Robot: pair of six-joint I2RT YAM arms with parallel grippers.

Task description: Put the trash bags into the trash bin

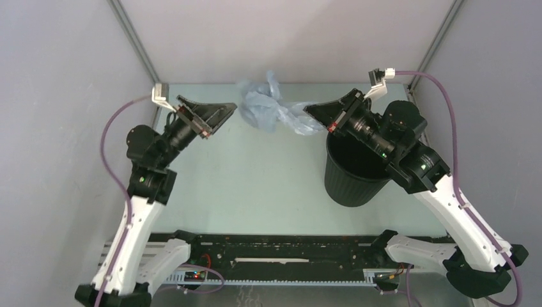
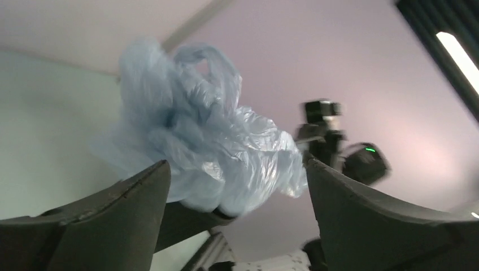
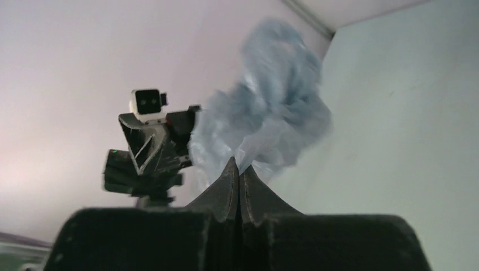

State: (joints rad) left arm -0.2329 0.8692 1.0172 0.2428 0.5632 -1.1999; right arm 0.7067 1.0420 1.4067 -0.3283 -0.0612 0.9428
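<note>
The right end effector (image 1: 311,113) is pinched tight on an edge of the crumpled pale blue trash bag (image 1: 268,105). The bag hangs over the far side of the worktop (image 1: 255,185), just left of the black trash bin (image 1: 355,182). The left end effector (image 1: 225,114) gapes wide just left of the bag.

A pale green table (image 1: 255,185) sits inside grey walls (image 1: 57,96) (metal struts (image 1: 133,38) at the corners).
</note>
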